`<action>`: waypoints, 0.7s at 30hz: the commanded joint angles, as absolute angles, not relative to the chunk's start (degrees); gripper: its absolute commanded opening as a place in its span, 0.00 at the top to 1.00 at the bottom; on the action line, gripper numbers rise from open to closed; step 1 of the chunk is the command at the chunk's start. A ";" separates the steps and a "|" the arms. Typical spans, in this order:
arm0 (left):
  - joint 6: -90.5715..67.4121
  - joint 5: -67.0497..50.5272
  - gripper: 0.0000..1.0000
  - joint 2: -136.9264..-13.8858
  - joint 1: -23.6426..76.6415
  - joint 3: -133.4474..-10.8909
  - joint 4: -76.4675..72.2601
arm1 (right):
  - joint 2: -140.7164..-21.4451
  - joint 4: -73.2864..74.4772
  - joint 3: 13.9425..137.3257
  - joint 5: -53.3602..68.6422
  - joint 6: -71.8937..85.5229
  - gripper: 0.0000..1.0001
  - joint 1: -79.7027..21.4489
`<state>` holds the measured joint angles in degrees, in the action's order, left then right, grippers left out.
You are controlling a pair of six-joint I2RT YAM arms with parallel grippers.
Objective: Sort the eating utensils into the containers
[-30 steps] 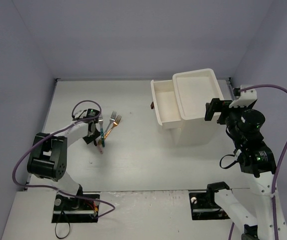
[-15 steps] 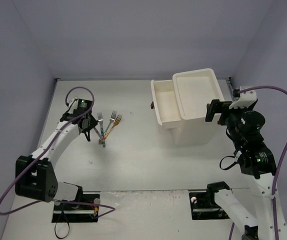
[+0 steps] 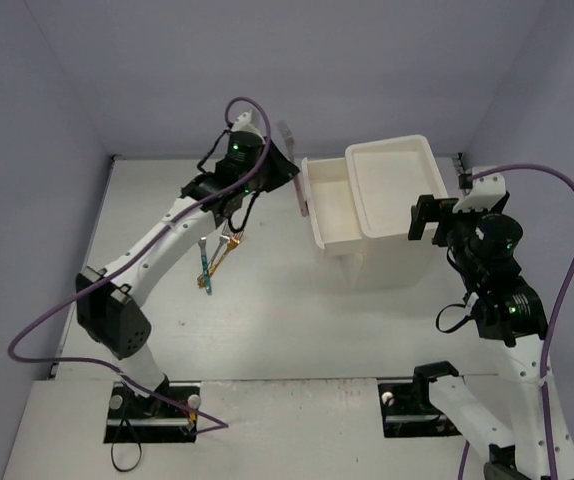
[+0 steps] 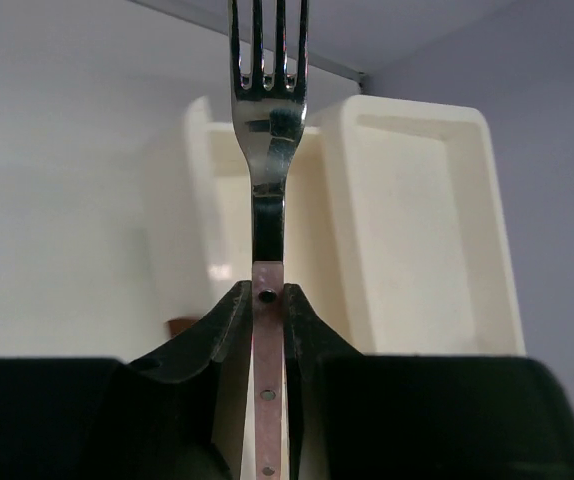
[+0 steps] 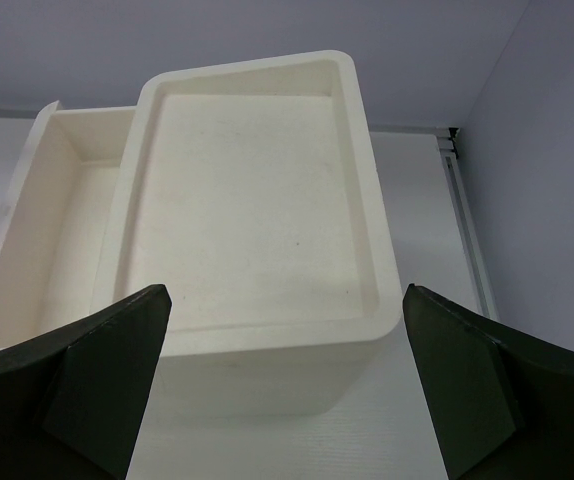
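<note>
My left gripper [image 4: 269,292] is shut on the pinkish handle of a silver fork [image 4: 269,150], whose tines point up past the jaws. In the top view this gripper [image 3: 279,172] hangs just left of the open white drawer [image 3: 332,205] of the drawer unit [image 3: 397,185]. Three more utensils [image 3: 217,255], forks with teal and gold handles, lie crossed on the table below the left arm. My right gripper [image 5: 284,292] stands wide open and empty, just short of the unit's near right edge [image 5: 257,340].
The drawer's brown handle [image 4: 179,325] shows at its front. The unit's recessed top [image 5: 252,200] is bare. Purple cables loop over both arms. Grey walls close in the table [image 3: 167,340] on the left, back and right.
The left arm has lifted one fork off the pile and swung far up and right to the open drawer's front. Its jaws closed at the start. The right arm hardly moved.
</note>
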<state>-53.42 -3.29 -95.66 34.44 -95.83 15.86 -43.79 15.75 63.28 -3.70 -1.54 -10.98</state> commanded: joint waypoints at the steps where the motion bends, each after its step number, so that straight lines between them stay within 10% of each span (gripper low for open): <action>1: -55.42 -6.17 1.00 -102.02 37.78 -106.67 8.40 | -43.75 12.57 63.23 -4.92 -1.42 0.00 -11.41; 7: -56.97 -6.42 0.97 -108.57 40.74 -114.04 10.51 | -42.79 13.06 62.81 -5.82 -1.77 0.00 -11.43; 11: -56.66 -3.84 0.74 -107.42 41.68 -111.98 12.77 | -42.56 13.37 62.85 -6.44 -2.34 0.00 -11.43; 21: -49.66 2.45 0.51 -98.85 43.07 -106.54 18.21 | -44.15 13.45 63.37 -6.59 -3.14 0.00 -11.43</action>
